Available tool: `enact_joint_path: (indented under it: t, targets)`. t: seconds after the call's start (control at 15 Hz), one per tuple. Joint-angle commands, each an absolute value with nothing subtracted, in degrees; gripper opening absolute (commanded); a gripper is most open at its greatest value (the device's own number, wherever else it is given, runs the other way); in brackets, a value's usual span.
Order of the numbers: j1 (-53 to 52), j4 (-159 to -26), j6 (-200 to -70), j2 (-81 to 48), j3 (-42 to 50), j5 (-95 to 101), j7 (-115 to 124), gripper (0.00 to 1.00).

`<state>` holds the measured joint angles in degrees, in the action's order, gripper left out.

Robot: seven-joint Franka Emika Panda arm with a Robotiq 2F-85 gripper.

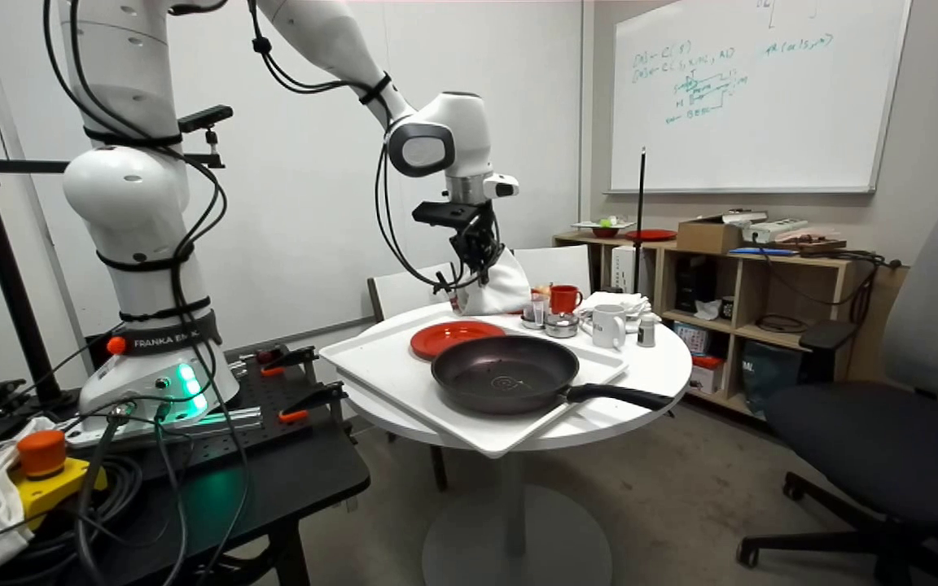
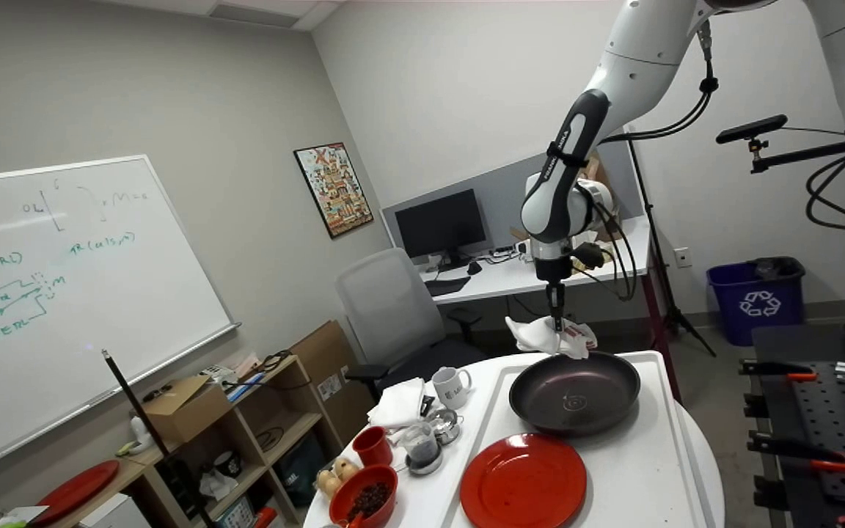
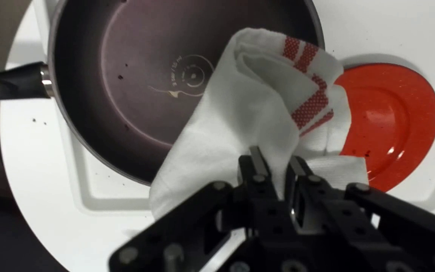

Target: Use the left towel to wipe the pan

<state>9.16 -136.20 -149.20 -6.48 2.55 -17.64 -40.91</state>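
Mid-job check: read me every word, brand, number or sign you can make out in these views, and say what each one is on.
"FRANKA E...": arm base, the rest partly covered.
"FRANKA": arm's black panel, the rest partly covered.
Recycling arrows: blue bin.
Looks like "BERL": handwritten on the whiteboard; most other writing unclear.
Print inside the pan: too blurred to read surely.
Pale mug and remaining labels: too small.
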Motion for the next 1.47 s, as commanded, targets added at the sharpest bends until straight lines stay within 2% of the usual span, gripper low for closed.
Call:
enact_joint_path:
  t: [0.0,0.13,0.2,0.53,0.6,1.4]
  targets:
    - [10.99,-133.59,-147.79,-10.92,3.62,-19.43,-39.8,0.03]
    - [12.41,-132.83,-147.67,-12.75,2.68,-21.84,-40.94,0.03]
    - [12.04,-135.04,-148.88,-10.58,2.97,-18.77,-40.16,0.13]
    - [12.73,-133.72,-148.9,-12.76,2.38,-19.9,-40.09,0.13]
    - [12.72,-133.62,-148.88,-12.76,2.36,-19.92,-40.09,0.03]
    - [9.66,-120.38,-150.47,-30.78,2.6,-8.07,-17.61,0.03]
